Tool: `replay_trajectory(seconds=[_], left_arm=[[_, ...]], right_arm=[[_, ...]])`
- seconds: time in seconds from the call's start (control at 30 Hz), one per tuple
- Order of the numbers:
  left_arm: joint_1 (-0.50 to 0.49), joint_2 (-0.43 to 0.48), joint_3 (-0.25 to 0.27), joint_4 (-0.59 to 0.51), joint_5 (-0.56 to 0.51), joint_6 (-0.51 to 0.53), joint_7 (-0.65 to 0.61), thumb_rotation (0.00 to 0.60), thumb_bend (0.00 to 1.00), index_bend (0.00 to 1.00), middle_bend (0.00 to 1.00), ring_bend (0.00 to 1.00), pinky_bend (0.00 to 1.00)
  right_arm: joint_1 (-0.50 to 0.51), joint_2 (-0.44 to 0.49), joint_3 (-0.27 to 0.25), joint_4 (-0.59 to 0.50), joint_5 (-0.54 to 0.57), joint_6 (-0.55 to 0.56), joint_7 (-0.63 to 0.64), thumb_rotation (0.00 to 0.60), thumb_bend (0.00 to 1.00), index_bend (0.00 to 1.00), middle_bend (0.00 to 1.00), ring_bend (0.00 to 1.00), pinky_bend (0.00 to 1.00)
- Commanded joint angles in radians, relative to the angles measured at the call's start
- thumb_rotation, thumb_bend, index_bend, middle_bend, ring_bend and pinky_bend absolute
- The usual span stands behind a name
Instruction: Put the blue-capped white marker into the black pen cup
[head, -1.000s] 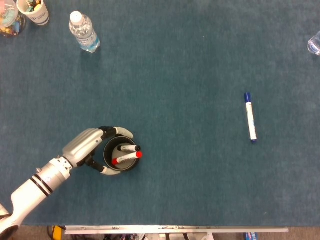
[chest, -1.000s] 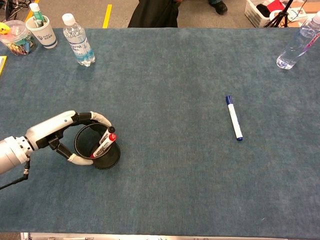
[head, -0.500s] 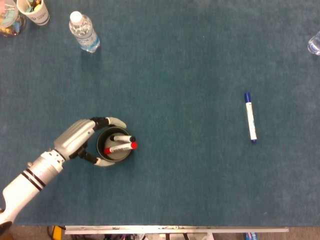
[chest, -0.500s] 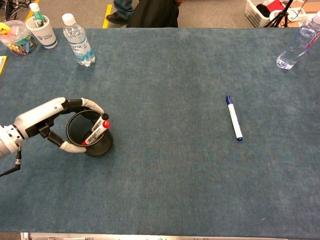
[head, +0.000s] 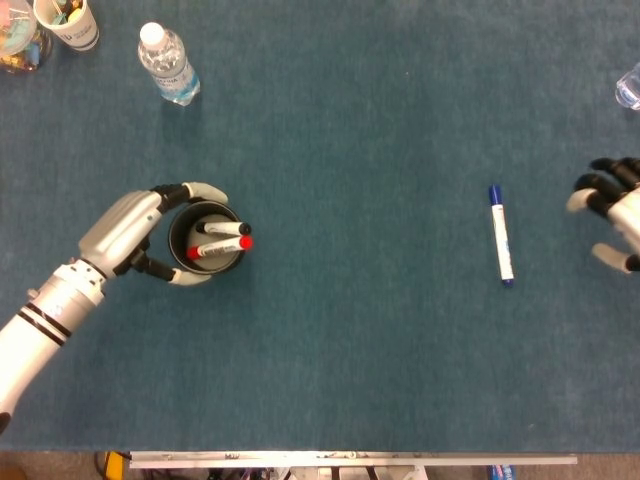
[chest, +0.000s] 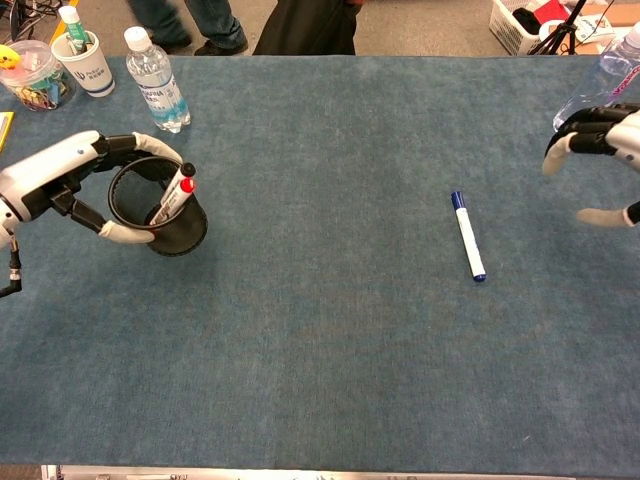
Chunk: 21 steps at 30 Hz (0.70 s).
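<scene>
Two water bottles (chest: 155, 80) (chest: 597, 85) at table corners

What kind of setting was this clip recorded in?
Probably a lab or office workspace: a table covered in blue felt, a black pen cup holding markers, water bottles, and people's legs beyond the far edge.

Cup (head: 206, 248) is held above the table's (head: 350, 380) left, wrapped by the left hand (head: 130, 235), two markers (head: 218, 245) inside it. Far right, another marker (head: 501, 236) lies alone, right hand (head: 612, 213) just beyond it. A bottle (head: 168, 64) stands behind the cup.
</scene>
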<state>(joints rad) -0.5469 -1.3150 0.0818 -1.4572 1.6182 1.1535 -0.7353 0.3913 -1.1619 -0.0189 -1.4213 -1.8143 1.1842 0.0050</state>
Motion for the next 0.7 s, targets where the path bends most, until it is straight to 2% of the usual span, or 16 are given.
replay_trajectory(seconds=[0.03,0.23,0.37,0.7], left_arm=[[0.002,0.007,-0.006,-0.008,-0.010,-0.003,0.008,0.600,0.10,0.26,0.32,0.28,0.26],[0.008,0.019,-0.010,-0.021,-0.021,-0.007,0.018,0.600,0.10,0.26,0.32,0.28,0.26],[0.012,0.021,-0.011,-0.028,-0.023,-0.010,0.023,0.600,0.10,0.26,0.32,0.28,0.26],[0.010,0.009,-0.011,-0.040,-0.017,-0.029,0.030,0.600,0.10,0.26,0.31,0.28,0.26]], right_arm=[[0.040,-0.038,-0.020,0.038,-0.037,-0.042,-0.032,0.600,0.14,0.43,0.35,0.16,0.21],[0.090,-0.102,-0.038,0.102,-0.088,-0.067,-0.080,0.600,0.14,0.48,0.34,0.13,0.16],[0.128,-0.164,-0.053,0.172,-0.126,-0.082,-0.104,0.600,0.18,0.48,0.34,0.12,0.10],[0.158,-0.285,-0.082,0.323,-0.149,-0.050,-0.111,0.600,0.22,0.49,0.34,0.11,0.04]])
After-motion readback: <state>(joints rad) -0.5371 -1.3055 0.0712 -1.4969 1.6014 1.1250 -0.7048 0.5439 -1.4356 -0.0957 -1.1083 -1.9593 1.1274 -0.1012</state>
